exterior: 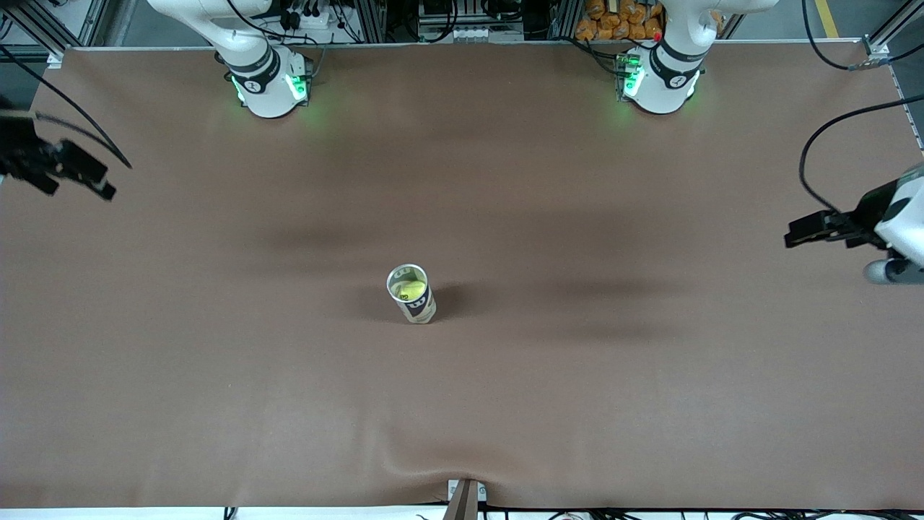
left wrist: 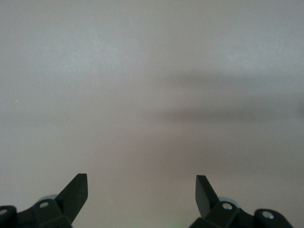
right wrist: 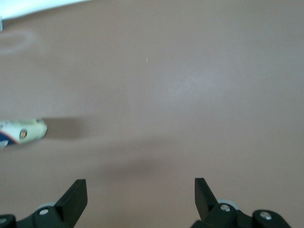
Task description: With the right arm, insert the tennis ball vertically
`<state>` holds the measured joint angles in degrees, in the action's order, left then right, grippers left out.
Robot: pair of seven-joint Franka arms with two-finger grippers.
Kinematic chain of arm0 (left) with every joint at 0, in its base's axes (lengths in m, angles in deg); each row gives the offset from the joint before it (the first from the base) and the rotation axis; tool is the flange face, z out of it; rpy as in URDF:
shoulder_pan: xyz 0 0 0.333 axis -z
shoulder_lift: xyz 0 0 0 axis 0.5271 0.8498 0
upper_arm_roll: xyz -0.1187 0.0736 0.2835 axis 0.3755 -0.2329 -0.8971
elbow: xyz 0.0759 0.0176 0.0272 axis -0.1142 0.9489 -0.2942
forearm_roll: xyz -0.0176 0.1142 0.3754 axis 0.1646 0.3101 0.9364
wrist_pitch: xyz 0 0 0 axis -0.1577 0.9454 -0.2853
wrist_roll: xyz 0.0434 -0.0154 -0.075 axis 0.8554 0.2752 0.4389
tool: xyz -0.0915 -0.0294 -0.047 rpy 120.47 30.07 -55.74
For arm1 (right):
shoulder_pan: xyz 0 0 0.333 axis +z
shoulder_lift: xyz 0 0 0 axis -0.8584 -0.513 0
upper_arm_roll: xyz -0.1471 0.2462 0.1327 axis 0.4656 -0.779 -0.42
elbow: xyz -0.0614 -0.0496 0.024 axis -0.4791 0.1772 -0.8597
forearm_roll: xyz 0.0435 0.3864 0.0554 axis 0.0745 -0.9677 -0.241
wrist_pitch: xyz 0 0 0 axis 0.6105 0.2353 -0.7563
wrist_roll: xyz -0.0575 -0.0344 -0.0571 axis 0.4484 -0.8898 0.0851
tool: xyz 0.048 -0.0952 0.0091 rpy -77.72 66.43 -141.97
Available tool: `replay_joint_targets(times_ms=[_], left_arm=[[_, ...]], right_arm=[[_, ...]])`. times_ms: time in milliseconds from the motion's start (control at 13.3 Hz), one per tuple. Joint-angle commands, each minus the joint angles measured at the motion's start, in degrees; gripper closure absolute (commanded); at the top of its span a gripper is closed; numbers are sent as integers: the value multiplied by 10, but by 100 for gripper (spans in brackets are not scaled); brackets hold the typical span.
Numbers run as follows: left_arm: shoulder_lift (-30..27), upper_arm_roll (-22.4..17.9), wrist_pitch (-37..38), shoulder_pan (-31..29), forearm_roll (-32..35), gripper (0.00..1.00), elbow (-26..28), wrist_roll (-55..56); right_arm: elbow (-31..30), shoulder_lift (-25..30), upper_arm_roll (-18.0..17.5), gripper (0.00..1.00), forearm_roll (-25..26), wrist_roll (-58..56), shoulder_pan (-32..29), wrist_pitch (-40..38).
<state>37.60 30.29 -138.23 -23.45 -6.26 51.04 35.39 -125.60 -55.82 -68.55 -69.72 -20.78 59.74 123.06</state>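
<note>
A clear tube can (exterior: 411, 293) with a dark label stands upright near the middle of the brown table. A yellow tennis ball (exterior: 412, 290) sits inside it. Part of the can shows in the right wrist view (right wrist: 21, 132). My right gripper (exterior: 97, 182) is open and empty, up over the table's edge at the right arm's end, well away from the can. My left gripper (exterior: 798, 235) is open and empty over the left arm's end of the table and is moving. Both wrist views show wide-apart fingers over the table, the left (left wrist: 141, 190) and the right (right wrist: 141, 192).
The brown mat (exterior: 577, 375) covers the whole table and has a wrinkle at its near edge by a small bracket (exterior: 465, 495). The two arm bases (exterior: 271, 83) (exterior: 660, 79) stand along the edge farthest from the front camera. Cables hang by each gripper.
</note>
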Motion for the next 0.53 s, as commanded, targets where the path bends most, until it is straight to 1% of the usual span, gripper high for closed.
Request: replay_joint_targets(times_ms=[0,75,300,450], left_arm=[[-15,7,68,-9,14,0,-23,3],[-26,5,83,-8,15,0,-27,4],[-66,12,84,-12,20,0,-13,4],[-80,20,85,-22,21,0,-7,4]], right_arm=[[38,13,5,0,2,-5,26,-68],[39,14,5,0,2,-5,27,-70],[36,23,17,0,2,-6,28,-82],[36,24,17,0,2,-8,28,-83]])
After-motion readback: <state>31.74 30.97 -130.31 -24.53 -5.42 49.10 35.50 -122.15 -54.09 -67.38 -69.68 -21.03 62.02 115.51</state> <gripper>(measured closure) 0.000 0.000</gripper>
